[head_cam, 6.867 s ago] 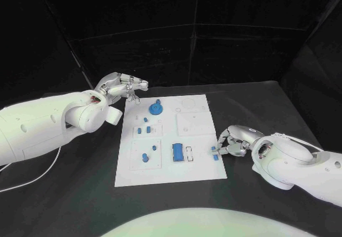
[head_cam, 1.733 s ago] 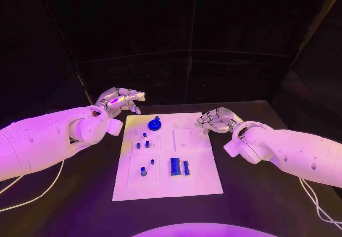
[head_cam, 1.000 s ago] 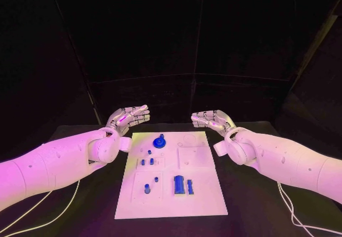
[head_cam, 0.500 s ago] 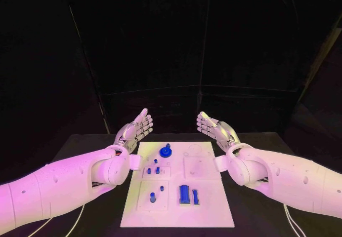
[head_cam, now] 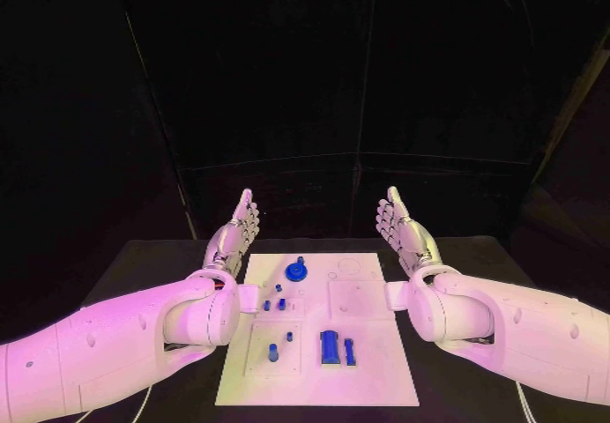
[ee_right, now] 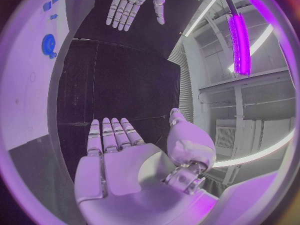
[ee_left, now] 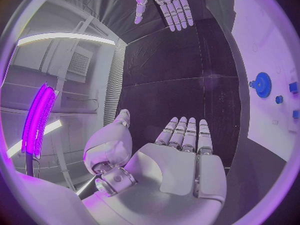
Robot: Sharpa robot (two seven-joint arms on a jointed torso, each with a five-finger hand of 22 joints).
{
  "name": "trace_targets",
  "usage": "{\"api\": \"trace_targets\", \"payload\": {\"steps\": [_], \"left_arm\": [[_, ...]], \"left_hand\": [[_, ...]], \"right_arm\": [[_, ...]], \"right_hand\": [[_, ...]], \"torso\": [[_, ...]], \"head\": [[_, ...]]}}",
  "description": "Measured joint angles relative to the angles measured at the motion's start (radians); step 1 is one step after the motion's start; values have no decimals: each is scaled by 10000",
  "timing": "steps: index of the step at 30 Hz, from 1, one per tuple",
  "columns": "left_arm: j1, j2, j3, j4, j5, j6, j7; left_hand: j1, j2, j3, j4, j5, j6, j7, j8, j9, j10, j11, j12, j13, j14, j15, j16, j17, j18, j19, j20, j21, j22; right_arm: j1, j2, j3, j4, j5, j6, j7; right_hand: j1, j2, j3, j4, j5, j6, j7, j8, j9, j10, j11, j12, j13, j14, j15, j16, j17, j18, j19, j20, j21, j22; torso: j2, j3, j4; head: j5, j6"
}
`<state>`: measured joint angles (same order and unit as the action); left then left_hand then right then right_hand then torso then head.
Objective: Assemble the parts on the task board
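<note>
Parts [head_cam: 330, 345], small and blue, sat on the white task board [head_cam: 382, 374] in the middle of the black table [head_cam: 152, 264]. Both the left hand [head_cam: 234, 233] and the right hand [head_cam: 403, 229] were raised above the board's far corners, fingers straight, released, palms facing, touching nothing

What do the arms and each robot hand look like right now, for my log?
Both arms are bulky, smooth white shells with rounded joint housings. The left robot hand and right robot hand are silver metal, with segmented fingers and a smooth pale palm plate, as the wrist views show. A thin pale cable trails below each arm near the table's edge. No markings are legible.
</note>
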<state>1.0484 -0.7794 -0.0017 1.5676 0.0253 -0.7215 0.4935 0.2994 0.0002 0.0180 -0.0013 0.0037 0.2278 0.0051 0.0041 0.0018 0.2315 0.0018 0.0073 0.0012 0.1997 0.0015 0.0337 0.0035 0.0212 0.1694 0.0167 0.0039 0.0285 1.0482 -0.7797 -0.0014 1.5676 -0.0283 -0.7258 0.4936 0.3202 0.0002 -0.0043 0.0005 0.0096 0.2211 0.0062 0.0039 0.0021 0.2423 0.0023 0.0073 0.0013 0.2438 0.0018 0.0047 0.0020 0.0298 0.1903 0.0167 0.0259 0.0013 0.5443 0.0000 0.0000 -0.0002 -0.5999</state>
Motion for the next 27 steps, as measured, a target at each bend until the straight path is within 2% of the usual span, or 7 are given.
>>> {"api": "trace_targets", "payload": {"steps": [5, 14, 17, 20, 23, 25, 27], "left_arm": [[0, -2, 2, 3, -45, -218, 29], [0, -3, 3, 5, -85, -386, 51], [0, -3, 3, 5, -91, -406, 54], [0, -3, 3, 6, -95, -421, 56], [0, -3, 3, 6, -99, -436, 59], [0, -3, 4, 8, -101, -446, 60], [0, -3, 4, 8, -102, -450, 62]], "left_hand": [[-583, 0, -58, 0, 0, -445, -25, 0, -7, -451, -12, 0, 1, -393, -11, -171, -16, 0, -314, -112, 0, -169], [-1323, -2, -112, -2, 0, -998, -66, 0, -10, -1016, -15, -34, 3, -842, -29, -268, -16, 2, -704, -132, 0, -248], [-1499, -22, -111, -2, 0, -1118, -53, 1, -9, -1156, -18, -36, 3, -964, -17, -269, -18, -153, -1004, -157, 0, -260], [-1630, -27, -111, -2, 0, -1261, -53, 1, -8, -1269, -19, -35, 4, -1155, -8, -268, -24, -153, -1261, -156, 0, -268], [-1765, -29, -111, -2, 0, -1414, -49, 1, -8, -1410, -16, -36, 5, -1476, -14, -268, -26, -154, -1383, -166, 0, -269], [-2160, -3, -111, -2, 0, -2127, -49, 2, -7, -2160, -15, -35, 3, -1895, -15, -268, -26, -154, -1637, -165, 0, -269], [-2839, -1, -111, -2, 0, -2226, -53, 1, -7, -2266, -15, -35, 2, -1959, -14, -268, -26, -153, -1644, -170, 0, -269]], "right_arm": [[-1, 0, 0, 3, 138, -184, 52], [-1, 0, 1, 4, 249, -326, 94], [-1, 0, 1, 5, 265, -342, 102], [-1, 0, 1, 7, 279, -358, 109], [-1, 0, 2, 6, 291, -369, 111], [-1, 0, 2, 6, 296, -374, 113], [-1, 0, 2, 6, 299, -376, 114]], "right_hand": [[-608, 1, 0, 0, -38, -425, -37, 0, -7, -457, -10, 1, 0, -468, -6, 0, -1, -159, -357, -105, -127, 0], [-1408, -2, 0, 0, -38, -950, -38, 0, -10, -1053, -22, -37, 2, -1086, -18, 1, -10, -155, -798, -147, -192, 1], [-1601, -16, 0, 0, -38, -1112, -58, 0, -9, -1203, -23, -37, 2, -1221, -28, 1, -10, -156, -901, -152, -192, 1], [-2320, -5, 0, 0, -38, -2047, -59, 0, -9, -2170, -26, -37, 3, -2178, -17, 1, -9, -154, -1785, -168, -192, 2], [-3126, 0, 1, 0, -38, -2176, -56, 1, -9, -2373, -23, -37, 3, -2403, -18, 2, -9, -154, -1849, -169, -192, 2], [-3149, 0, 1, 0, -38, -2176, -56, 1, -9, -2373, -23, -37, 1, -2402, -18, 1, -8, -154, -1849, -169, -192, 2], [-3149, 0, 0, 0, -38, -2176, -56, 1, -9, -2373, -23, -37, 0, -2402, -19, 2, -8, -153, -1849, -169, -192, 2]], "torso": [[-1, 0, 0], [-1, 0, 1], [-1, 0, 1], [-1, 0, 1], [-1, 0, 1], [-1, 0, 1], [-1, 0, 1]], "head": [[0, 0], [0, 0], [-1, 0], [-1, 0], [-1, 0], [-1, 0], [-1, 0]]}}
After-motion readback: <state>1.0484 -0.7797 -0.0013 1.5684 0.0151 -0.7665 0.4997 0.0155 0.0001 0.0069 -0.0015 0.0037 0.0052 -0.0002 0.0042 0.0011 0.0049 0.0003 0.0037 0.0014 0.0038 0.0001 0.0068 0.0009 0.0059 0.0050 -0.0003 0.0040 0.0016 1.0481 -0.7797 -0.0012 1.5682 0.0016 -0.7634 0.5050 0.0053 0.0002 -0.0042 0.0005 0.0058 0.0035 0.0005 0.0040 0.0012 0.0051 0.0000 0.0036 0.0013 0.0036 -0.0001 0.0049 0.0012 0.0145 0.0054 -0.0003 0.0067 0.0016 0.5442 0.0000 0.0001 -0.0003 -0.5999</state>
